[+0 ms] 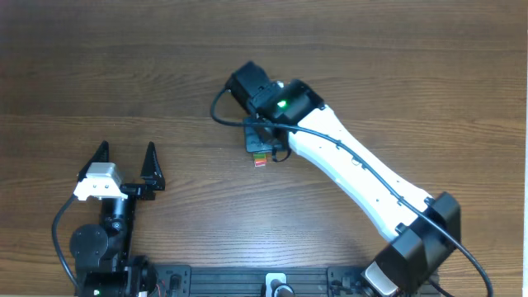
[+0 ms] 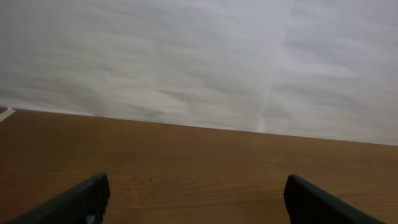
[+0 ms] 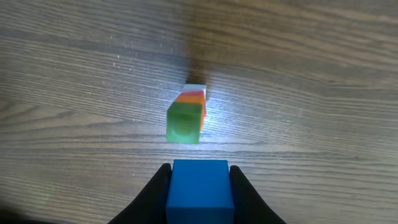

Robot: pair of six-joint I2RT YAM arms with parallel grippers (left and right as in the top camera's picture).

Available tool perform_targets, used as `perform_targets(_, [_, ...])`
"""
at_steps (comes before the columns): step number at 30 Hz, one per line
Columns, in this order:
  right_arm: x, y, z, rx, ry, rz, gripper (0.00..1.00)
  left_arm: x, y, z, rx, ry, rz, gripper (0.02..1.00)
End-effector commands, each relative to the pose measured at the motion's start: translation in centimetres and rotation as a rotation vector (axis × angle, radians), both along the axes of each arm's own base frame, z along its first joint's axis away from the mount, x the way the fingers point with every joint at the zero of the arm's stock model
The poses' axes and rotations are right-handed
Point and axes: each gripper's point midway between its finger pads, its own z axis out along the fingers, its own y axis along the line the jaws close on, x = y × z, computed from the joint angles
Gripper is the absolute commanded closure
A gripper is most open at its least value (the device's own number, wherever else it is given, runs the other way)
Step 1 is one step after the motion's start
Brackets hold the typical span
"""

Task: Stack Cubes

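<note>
My right gripper (image 3: 199,186) is shut on a blue cube (image 3: 200,190) and hangs above the table. Below it in the right wrist view stands a stack of cubes (image 3: 185,114) with a green cube (image 3: 183,123) on top and orange, red and white edges showing under it. From above, the right gripper (image 1: 262,142) is near the table's middle, with a sliver of the stack (image 1: 261,160) showing just beneath it. My left gripper (image 1: 127,157) stands open at the near left, holding nothing; its dark fingertips (image 2: 81,200) frame bare wood.
The wooden table (image 1: 396,74) stretches out on all sides of the stack. A pale wall (image 2: 186,56) rises behind the table's far edge in the left wrist view.
</note>
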Motion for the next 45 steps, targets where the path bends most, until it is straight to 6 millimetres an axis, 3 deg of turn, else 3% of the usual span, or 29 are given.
perform_targets(1, [0.1,0.8,-1.9,-0.021,0.045,-0.030,0.849,0.0,0.0,0.0,0.018,-0.008,0.000,0.112])
perform_targets(25, [0.5,2.2,-4.7,-0.017,0.093,-0.043,0.847,0.0,0.0,0.0,0.018,-0.008,0.000,0.112])
perform_targets(45, [0.7,2.4,-5.3,-0.022,0.096,-0.043,0.820,0.0,0.0,0.0,0.018,-0.008,0.000,0.112])
